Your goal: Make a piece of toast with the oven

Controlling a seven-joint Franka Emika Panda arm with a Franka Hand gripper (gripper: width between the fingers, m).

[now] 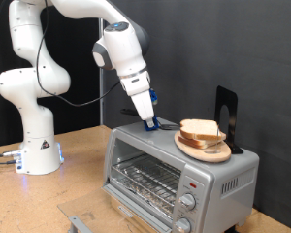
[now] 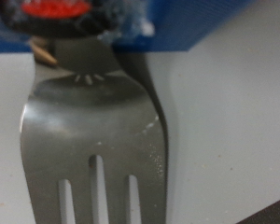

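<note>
The silver toaster oven (image 1: 175,173) stands on the table at the exterior view's right, glass door open, wire rack (image 1: 145,178) visible inside, two knobs (image 1: 187,202) and a red light (image 1: 191,183) on its front. Stacked bread slices (image 1: 202,130) lie on a wooden plate (image 1: 199,150) on the oven's top. No single slice shows apart from the stack. My gripper (image 1: 151,122) points down onto the oven's top, to the exterior view's left of the plate, at a metal fork-like utensil (image 1: 159,123). The wrist view is filled by a metal fork-like utensil (image 2: 93,131) over the grey top, with the blue (image 2: 187,23) of my fingers behind it.
A black upright stand (image 1: 226,109) rises behind the plate on the oven. The robot base (image 1: 34,146) stands at the exterior view's left on the wooden table (image 1: 78,175). A small metal part (image 1: 80,222) lies near the table's front edge.
</note>
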